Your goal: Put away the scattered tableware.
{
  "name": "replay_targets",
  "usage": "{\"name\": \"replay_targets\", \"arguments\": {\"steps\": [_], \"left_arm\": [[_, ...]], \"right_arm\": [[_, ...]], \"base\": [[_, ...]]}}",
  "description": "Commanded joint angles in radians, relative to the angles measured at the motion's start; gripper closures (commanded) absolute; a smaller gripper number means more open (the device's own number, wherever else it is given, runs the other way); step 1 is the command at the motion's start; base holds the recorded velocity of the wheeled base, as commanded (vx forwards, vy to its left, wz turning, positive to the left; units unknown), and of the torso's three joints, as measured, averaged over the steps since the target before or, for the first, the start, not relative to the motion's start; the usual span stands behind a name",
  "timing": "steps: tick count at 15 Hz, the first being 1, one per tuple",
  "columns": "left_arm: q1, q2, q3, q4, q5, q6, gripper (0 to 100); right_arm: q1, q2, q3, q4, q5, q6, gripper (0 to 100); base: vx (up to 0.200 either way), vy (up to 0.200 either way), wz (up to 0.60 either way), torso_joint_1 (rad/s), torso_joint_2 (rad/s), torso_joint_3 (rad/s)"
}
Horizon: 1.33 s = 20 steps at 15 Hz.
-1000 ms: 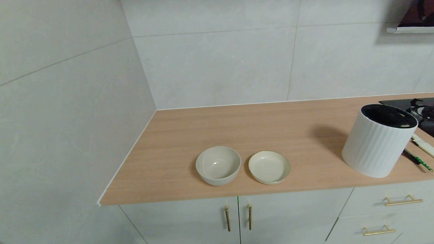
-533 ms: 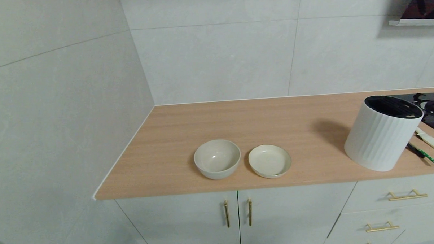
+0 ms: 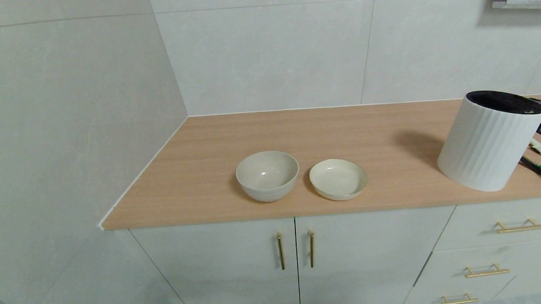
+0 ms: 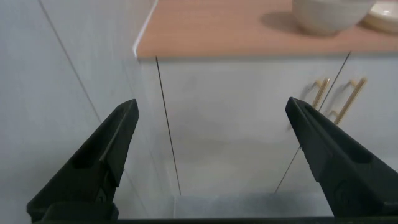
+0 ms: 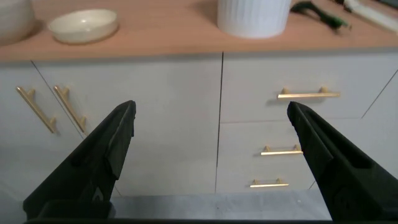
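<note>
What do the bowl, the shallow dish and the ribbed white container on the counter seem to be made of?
Bowl: likely glazed ceramic, possibly melamine; smooth grey-beige with a small highlight inside. Shallow dish: the same, cream and glossy. Ribbed container: matte white without shine, probably plastic or ceramic.

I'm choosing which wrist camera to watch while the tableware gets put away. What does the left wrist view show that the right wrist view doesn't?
Left wrist, not right: the counter's end corner by the tiled wall, and the open left end effector. Right wrist, not left: the white ribbed holder, the green-handled utensil beside it, the drawers, and the open right end effector. Both: the bowl, the dish and the cabinet door handles.
</note>
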State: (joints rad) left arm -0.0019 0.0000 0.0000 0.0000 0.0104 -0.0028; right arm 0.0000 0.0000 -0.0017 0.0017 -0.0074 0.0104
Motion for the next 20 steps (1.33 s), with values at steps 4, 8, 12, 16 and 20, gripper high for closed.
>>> {"name": "replay_targets", "arguments": {"steps": [4, 8, 12, 16, 20], "left_arm": [[0.000, 0.000, 0.000, 0.000, 0.000, 0.000, 0], [0.000, 0.000, 0.000, 0.000, 0.000, 0.000, 0], [0.000, 0.000, 0.000, 0.000, 0.000, 0.000, 0], [0.000, 0.000, 0.000, 0.000, 0.000, 0.000, 0], [0.000, 0.000, 0.000, 0.000, 0.000, 0.000, 0]], "right_arm": [[0.000, 0.000, 0.000, 0.000, 0.000, 0.000, 0], [0.000, 0.000, 0.000, 0.000, 0.000, 0.000, 0], [0.000, 0.000, 0.000, 0.000, 0.000, 0.000, 0], [0.000, 0.000, 0.000, 0.000, 0.000, 0.000, 0], [0.002, 0.000, 0.000, 0.000, 0.000, 0.000, 0]], "base": [[0.000, 0.000, 0.00, -0.226, 0.52, 0.295], [0.000, 0.000, 0.00, -0.210, 0.49, 0.283], [0.000, 0.000, 0.00, -0.192, 0.48, 0.283], [0.000, 0.000, 0.00, -0.171, 0.47, 0.295], [0.000, 0.000, 0.00, -0.143, 0.45, 0.308]]}}
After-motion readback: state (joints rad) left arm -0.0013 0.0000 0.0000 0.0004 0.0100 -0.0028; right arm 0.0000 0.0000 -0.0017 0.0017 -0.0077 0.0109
